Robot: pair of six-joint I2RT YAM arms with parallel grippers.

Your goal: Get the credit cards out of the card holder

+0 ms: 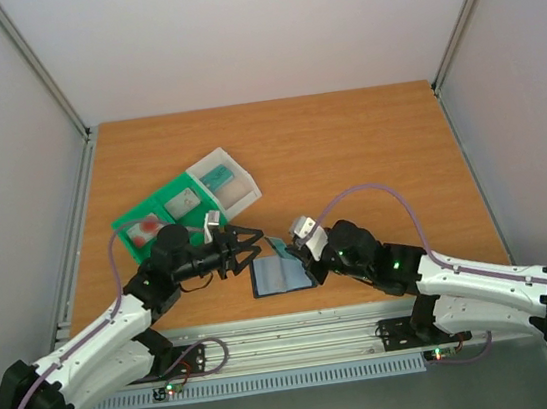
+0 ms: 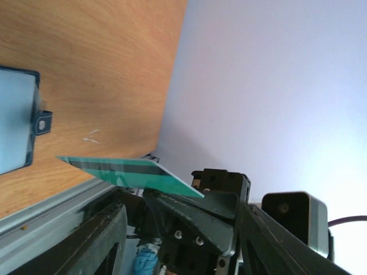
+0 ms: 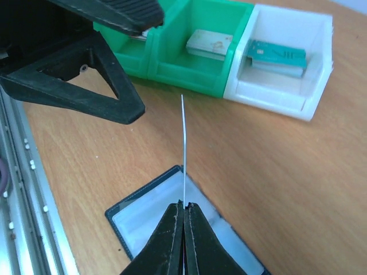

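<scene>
Right gripper: the right gripper has its two black fingers pressed together on one edge of a thin teal plastic credit card, which stands out past the fingertips edge-on.
Card's place: just beyond the right fingertips and apparently lifted free of the flat dark navy card holder. The holder lies open on the orange-brown wooden table directly beneath those fingertips.
Left gripper: the left gripper has its jaws spread with nothing between them. Its tips point at the card's free end, near but not touching.
Weight and stiffness: likely very light, stiff across its width yet a little springy (it may flex before it breaks).
Surface: smooth and glossy, so probably slippery. A narrow pinch at one edge could let it pivot or slide.
Where to take hold: flat across both faces near the free long edge, well apart from the right fingertips, so that the two grips do not crowd each other.
Other cards: past the left gripper, the green-and-white plastic compartment tray holds a second teal card in its white bin and a pale grey card in a green bin.
Markings: a dark magnetic stripe runs along the held card's visible face.
Writing: none can be read. Pale marks on the teal card in the white bin are too small to make out.
</scene>
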